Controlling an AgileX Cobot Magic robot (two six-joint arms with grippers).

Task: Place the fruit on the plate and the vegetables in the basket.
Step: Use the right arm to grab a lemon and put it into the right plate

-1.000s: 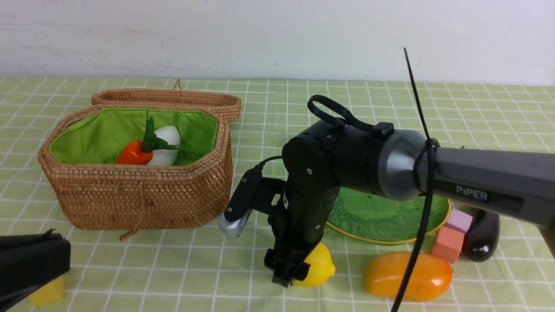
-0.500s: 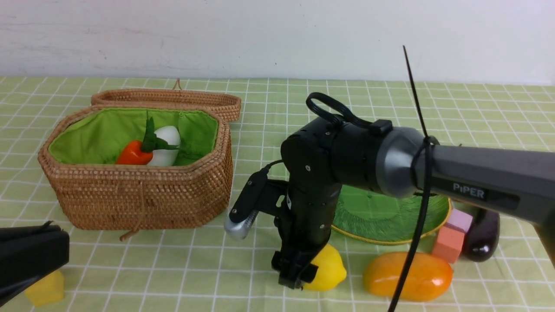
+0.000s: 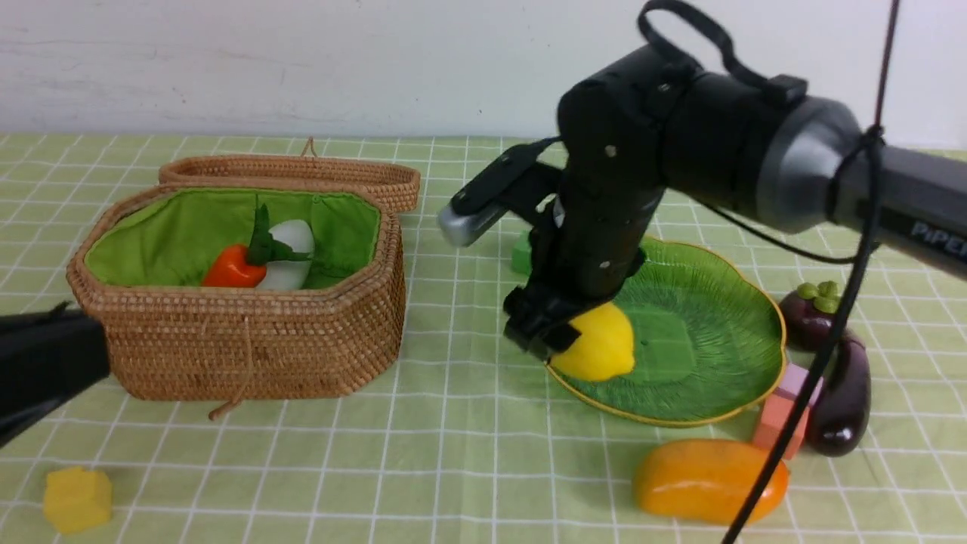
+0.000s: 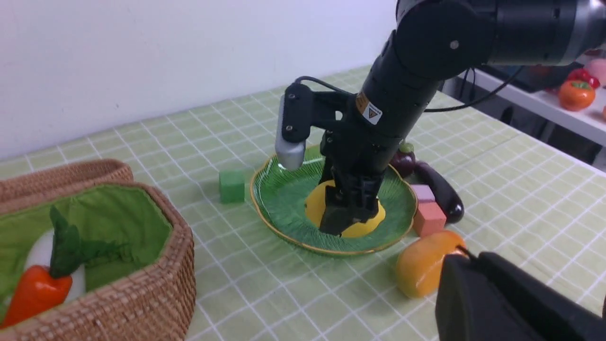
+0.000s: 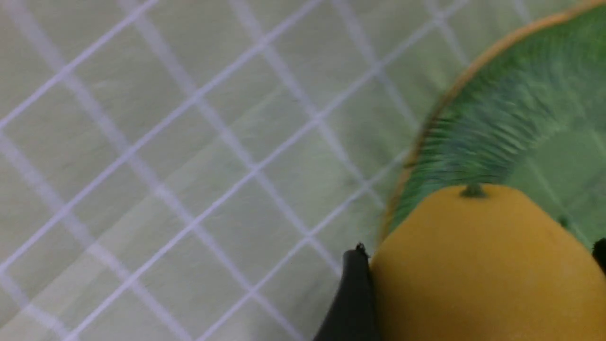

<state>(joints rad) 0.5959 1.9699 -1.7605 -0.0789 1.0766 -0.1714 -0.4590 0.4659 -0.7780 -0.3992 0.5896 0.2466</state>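
Clamping lemon [image 3: 604, 351] over plate [image 3: 718, 363]: right end effector [image 3: 563, 344] | left end effector [image 3: 75, 340]: closed

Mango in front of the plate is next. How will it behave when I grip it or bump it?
The mango looks glossy and smoothly rounded, so a grip may slip unless it closes across the short axis. Its hard shine suggests a rigid shell, so it probably won't squash. It lies on its long side, so it could roll if nudged sideways.

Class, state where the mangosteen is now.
The mangosteen sits at the front view's right, just off the leaf plate's right rim, at the eggplant's far end.
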